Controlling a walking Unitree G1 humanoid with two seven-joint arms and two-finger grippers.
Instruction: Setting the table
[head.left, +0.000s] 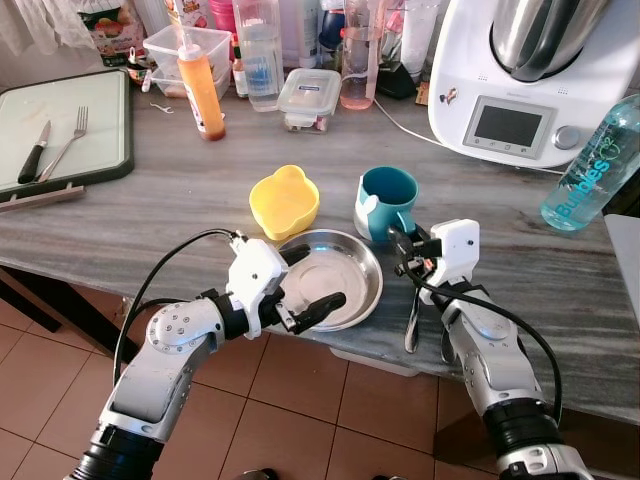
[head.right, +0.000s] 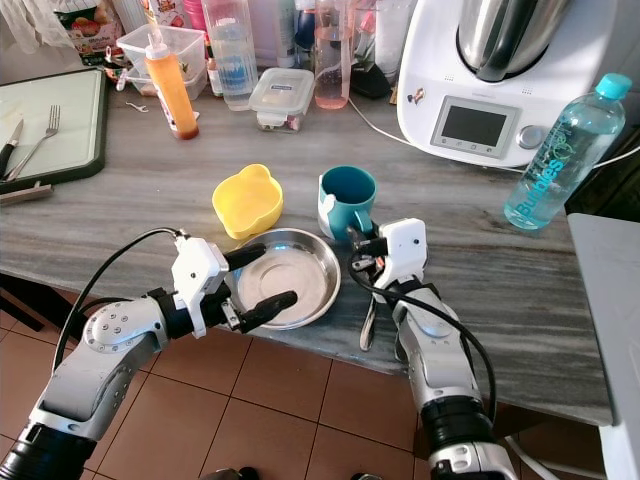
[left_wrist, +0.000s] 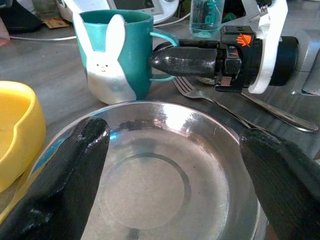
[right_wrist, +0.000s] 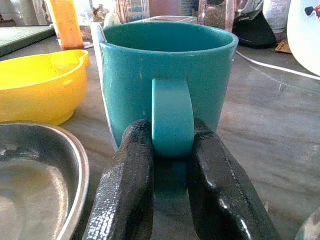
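Observation:
A round steel plate (head.left: 368, 268) lies at the counter's front edge. My left gripper (head.left: 320, 277) is open, held above the plate; the left wrist view shows both fingers (left_wrist: 75, 170) over the plate (left_wrist: 150, 185). Just behind it stands a teal mug (head.left: 385, 195) with a white rabbit on it. My right gripper (head.left: 402, 245) is shut on the mug's handle (right_wrist: 172, 115), with its fingers pressing both sides. A yellow bowl (head.left: 284, 200) sits left of the mug. A fork (head.left: 413, 320) lies under the right wrist, by the edge.
A green cutting board (head.left: 100, 160) at far left holds a knife and a fork. An orange sauce bottle (head.left: 200, 90), plastic containers and jars line the back. A white kitchen machine (head.left: 520, 90) and a blue water bottle (head.left: 590, 170) stand at right. Tiled floor lies below the counter edge.

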